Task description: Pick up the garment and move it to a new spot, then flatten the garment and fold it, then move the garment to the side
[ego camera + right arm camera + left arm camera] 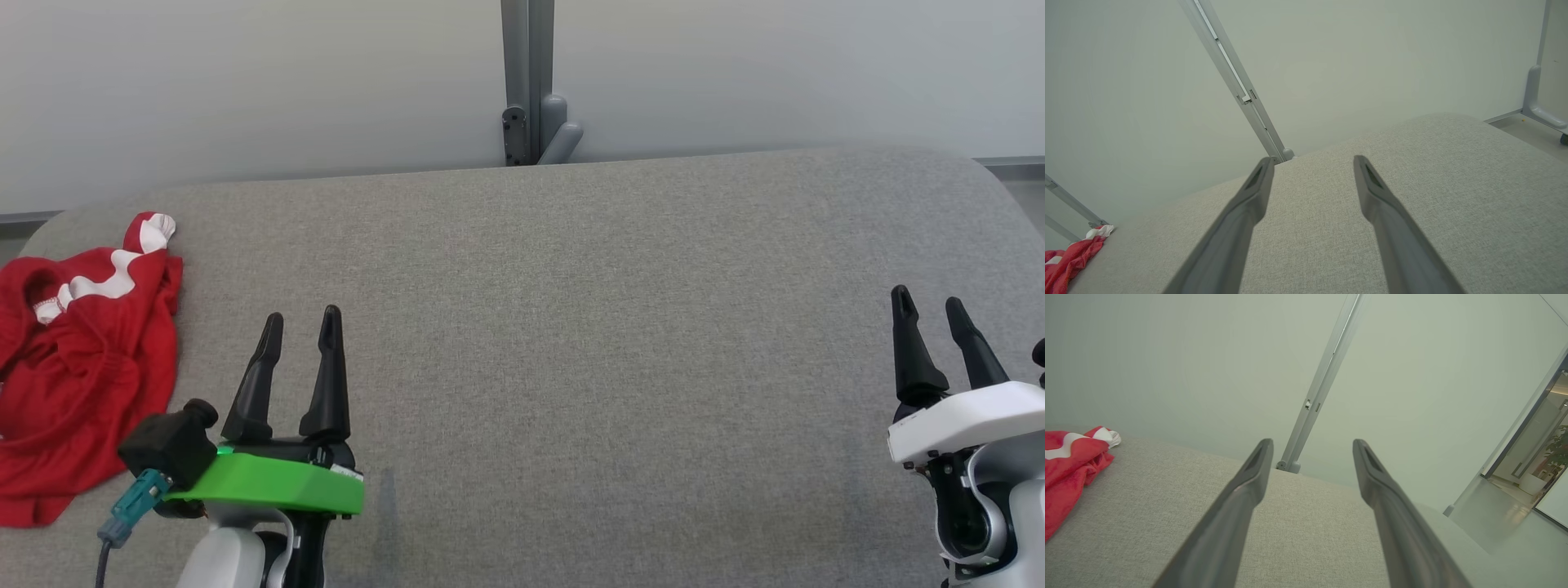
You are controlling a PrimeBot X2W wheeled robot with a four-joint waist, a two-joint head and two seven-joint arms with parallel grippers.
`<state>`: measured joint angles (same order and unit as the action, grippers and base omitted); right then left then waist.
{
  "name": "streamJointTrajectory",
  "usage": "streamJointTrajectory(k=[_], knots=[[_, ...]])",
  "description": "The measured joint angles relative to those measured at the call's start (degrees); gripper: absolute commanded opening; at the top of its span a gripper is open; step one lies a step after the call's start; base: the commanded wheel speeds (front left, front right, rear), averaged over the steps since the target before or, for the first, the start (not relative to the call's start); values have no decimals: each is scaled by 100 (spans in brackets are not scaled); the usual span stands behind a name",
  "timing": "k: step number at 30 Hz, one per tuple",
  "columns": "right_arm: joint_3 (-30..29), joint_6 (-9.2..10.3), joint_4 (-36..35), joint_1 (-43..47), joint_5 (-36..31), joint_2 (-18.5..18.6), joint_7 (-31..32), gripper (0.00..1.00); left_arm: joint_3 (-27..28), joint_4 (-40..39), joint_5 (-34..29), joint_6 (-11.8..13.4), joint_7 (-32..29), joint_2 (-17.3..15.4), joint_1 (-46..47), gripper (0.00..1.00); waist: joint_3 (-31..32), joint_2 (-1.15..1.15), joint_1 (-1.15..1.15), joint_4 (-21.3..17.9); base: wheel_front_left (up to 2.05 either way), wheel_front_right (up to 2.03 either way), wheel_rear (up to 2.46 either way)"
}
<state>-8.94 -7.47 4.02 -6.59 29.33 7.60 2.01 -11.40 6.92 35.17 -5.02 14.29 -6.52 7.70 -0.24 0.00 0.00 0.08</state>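
1. Left fingers [326,376]: spread apart, released, nothing between them. Tips point toward the far wall and hang over bare fabric.
2. Right fingers [910,351]: also spread wide and released, nothing held. They sit at the lower right, near the right end of the surface.
3. Left wrist: bright green housing [277,482] just behind the fingers. A black block [167,445] sticks out on its left side, with a teal plug [135,506] and a cable running down.
4. Right wrist: white housing [963,420], dark joint below it.
5. Surface [571,327]: grey woven fabric, wide, with rounded far corners. The stretch between the two arms is bare.
6. Garment [82,359]: red with white trim, crumpled in a heap at the far left end of the surface. It lies to the left of the left fingers, near them but not touching. Its left part is cut off by the edge of the head view. The white-edged bit is at the far end of the heap.
7. The garment is well apart from the right fingers, showing in the right wrist view as a small red patch at the lower left.
8. Behind: plain pale wall [245,82], with a grey metal post [526,82] standing past the far edge of the surface.
9. Left wrist view, far right: glass doorway [1535,457] with a plant [1560,451] beyond.
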Motion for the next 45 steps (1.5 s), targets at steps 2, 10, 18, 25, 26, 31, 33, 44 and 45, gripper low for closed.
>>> streamJointTrajectory(k=[2, 10, 18, 25, 26, 31, 33, 44, 45], knots=[[33, 0, 0, 1, -163, -2, -66, 100, -4, 81, -99, 9, 0, -11, 35, 100, 3, 0, 0, -1, 0, 0, 0], [189, 0, 59, 16, -759, -27, -344, 100, -20, 457, -658, 52, 16, -42, 172, 100, 15, 0, 0, -6, 0, 0, 0], [293, 0, 189, 45, -1196, -80, -573, 100, -16, 675, -1063, 100, -21, -56, 256, 100, 19, 0, 0, -2, 0, 0, 0], [352, -1, 356, 57, -1480, -134, -761, 100, 32, 826, -1350, 189, -68, -69, 283, 100, 18, 0, 0, 9, 0, 0, 0], [355, -1, 380, 57, -1524, -134, -786, 100, 42, 835, -1388, 202, -68, -70, 287, 100, 17, 0, 0, 11, 0, 0, 0], [361, -1, 501, 55, -1658, -160, -918, 100, 66, 912, -1540, 253, -68, -70, 289, 100, 22, 0, 0, 19, 0, 0, 0], [355, -1, 569, 55, -1666, -193, -953, 100, 80, 953, -1627, 260, -69, -71, 289, 100, 21, 0, 0, 18, 0, 0, 0], [420, -1, 743, 49, -1778, -249, -1072, 100, 165, 1100, -1878, 314, -162, -60, 288, 100, 25, 0, 0, 0, 0, 0, 0], [421, -1, 754, 48, -1803, -250, -1077, 100, 166, 1114, -1914, 327, -163, -62, 288, 100, 25, 0, 0, -1, 0, 0, 0]])
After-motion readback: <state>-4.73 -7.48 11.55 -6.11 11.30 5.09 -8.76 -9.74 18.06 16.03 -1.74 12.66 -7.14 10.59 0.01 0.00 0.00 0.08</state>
